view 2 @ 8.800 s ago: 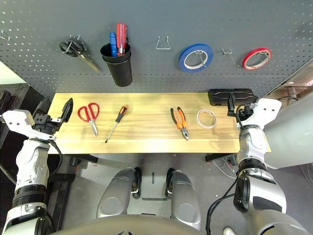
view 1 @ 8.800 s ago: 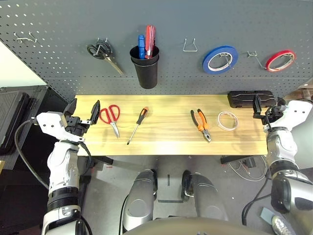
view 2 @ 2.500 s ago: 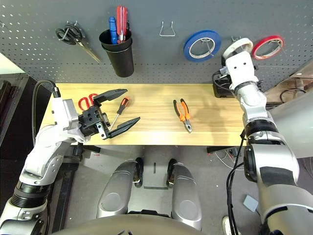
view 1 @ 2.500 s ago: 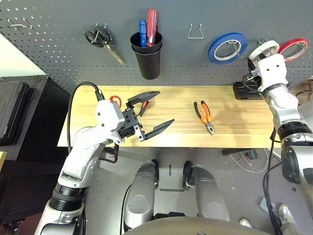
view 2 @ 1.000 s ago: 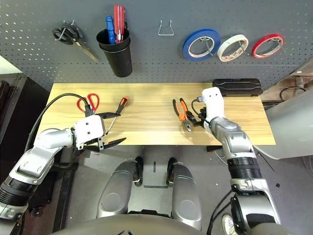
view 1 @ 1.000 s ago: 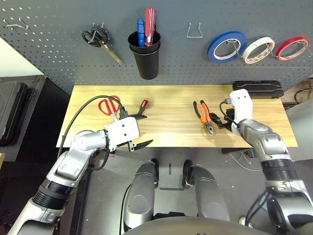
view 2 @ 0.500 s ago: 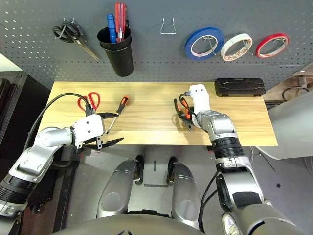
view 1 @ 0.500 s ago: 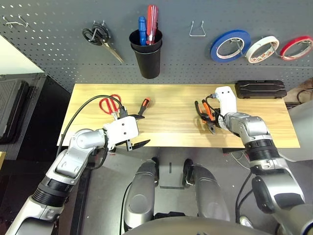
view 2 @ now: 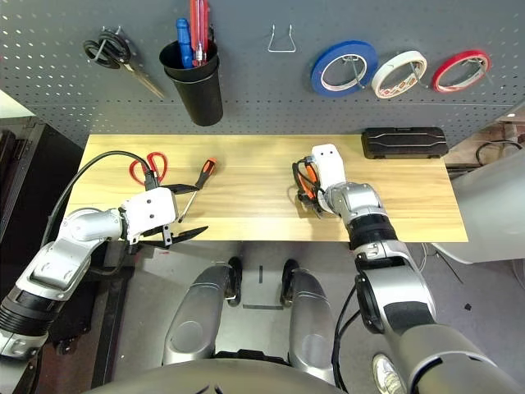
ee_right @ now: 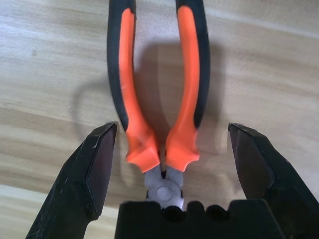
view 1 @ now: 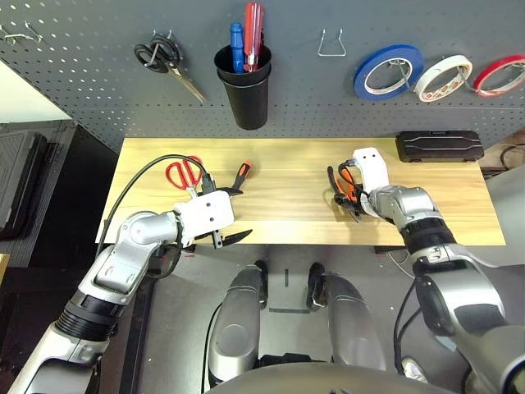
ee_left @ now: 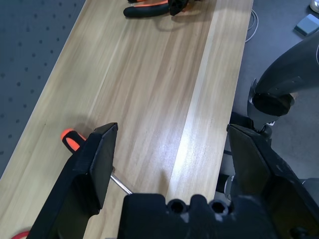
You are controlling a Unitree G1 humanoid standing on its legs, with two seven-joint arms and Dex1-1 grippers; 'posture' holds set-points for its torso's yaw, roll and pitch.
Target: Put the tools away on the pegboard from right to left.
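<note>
Right gripper: the right gripper (ee_right: pixel 173 127) was low over the table (view 1: pixel 271 205), its fingers wide apart, one on each side of the pliers and neither touching them.
Orange-and-black-handled pliers: the pliers (ee_right: pixel 189 99) lay on the wood, grips toward the pegboard (view 1: pixel 295 107), metal head toward the robot and near the palm.
Step in hand: picking up the pliers, by the look of it.
Closing: best done evenly, with the pliers midway between the pads, so that neither finger shoved them sideways.
Grip height: pads needed to sit low enough to catch both grips near the joint; a shallow bite could have let the head swing.
Lift: straight up first, then a turn to suit the hook.
Likely target: the bare wire hook (view 1: pixel 331 54), between the black cup (view 1: pixel 248 103) and the blue tape ring (view 1: pixel 365 67).
White tape ring: it (view 1: pixel 426 82) hung between the blue ring and the red tape ring (view 1: pixel 484 82).
Left gripper: fingers parted and holding nothing, the left gripper (ee_left: pixel 173 126) stood by the screwdriver (view 2: pixel 205 172); best left there for now.
Red-handled scissors: these (view 1: pixel 184 171) lay on the table to the left of the screwdriver.
</note>
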